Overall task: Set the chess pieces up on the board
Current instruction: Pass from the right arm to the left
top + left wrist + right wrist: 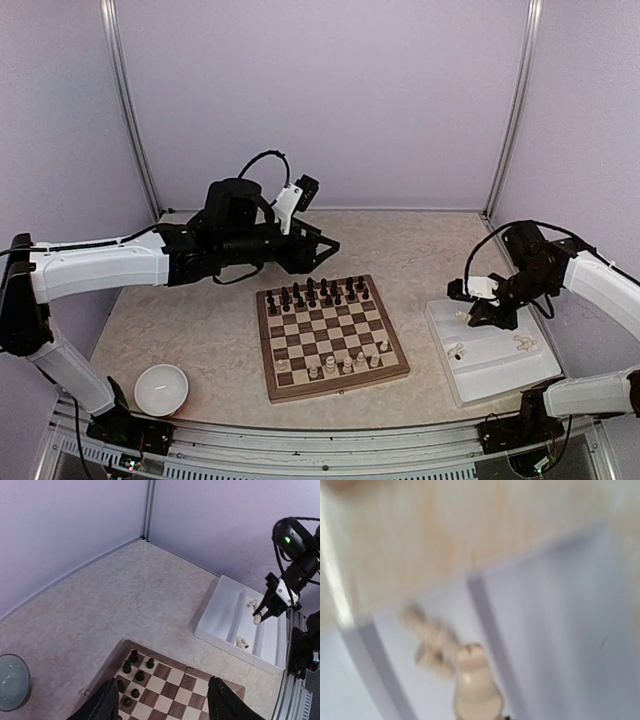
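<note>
Right claw [259, 616], angled down, pinches chess piece [472, 687]

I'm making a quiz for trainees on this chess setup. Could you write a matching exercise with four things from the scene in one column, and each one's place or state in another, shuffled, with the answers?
Things:
1. bowl
2. dark pieces
3. tray
4. right gripper

Places or states:
A. on the far rows of the board
B. near the left front corner of the table
C. shut on a cream piece above the tray
D. right of the board, with loose cream pieces inside

Pairs: 1-B, 2-A, 3-D, 4-C.
</note>
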